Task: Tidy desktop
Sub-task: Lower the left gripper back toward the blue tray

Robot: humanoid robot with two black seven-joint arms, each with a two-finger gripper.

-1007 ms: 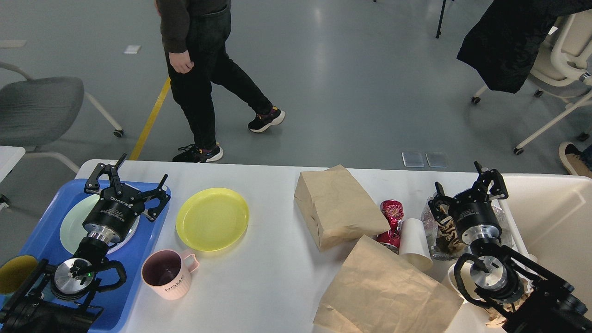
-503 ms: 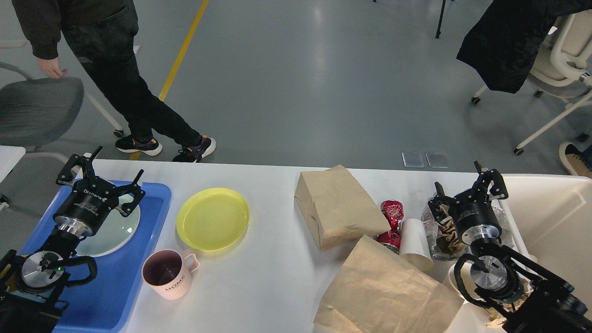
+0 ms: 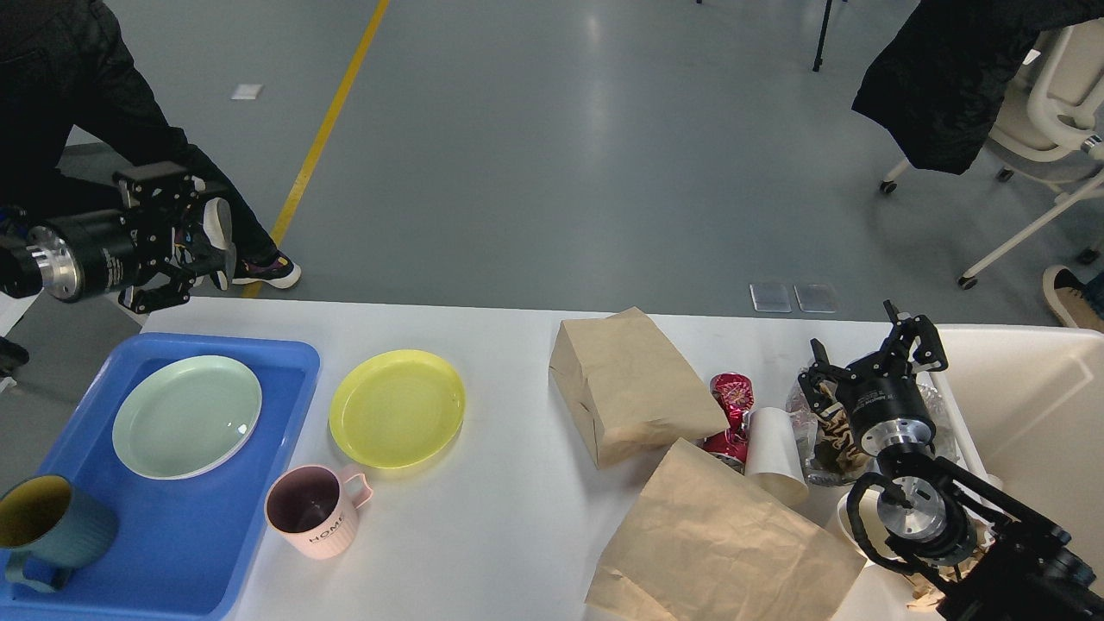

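The white desktop (image 3: 509, 517) fills the lower view. On its left, a blue tray (image 3: 216, 535) holds a pale green plate (image 3: 185, 416) and a teal mug (image 3: 47, 522). A yellow plate (image 3: 397, 408) and a pink mug (image 3: 309, 511) stand beside the tray. Two brown paper bags (image 3: 630, 388) (image 3: 724, 543), a red foil wrapper (image 3: 729, 401) and a white paper cup (image 3: 774, 453) on its side lie to the right. My left gripper (image 3: 203, 246) is open and empty, raised beyond the table's far left corner. My right gripper (image 3: 867, 349) is open over a clear plastic bag (image 3: 811, 431).
A cream-white bin (image 3: 1026, 405) stands at the table's right end. A person in black (image 3: 78, 103) is on the floor just behind my left gripper. A chair with a black coat (image 3: 957, 78) stands at the far right.
My left arm has risen from over the blue tray and swung up and left, uncovering the green plate and teal mug. The person has walked left. My right arm has not moved.
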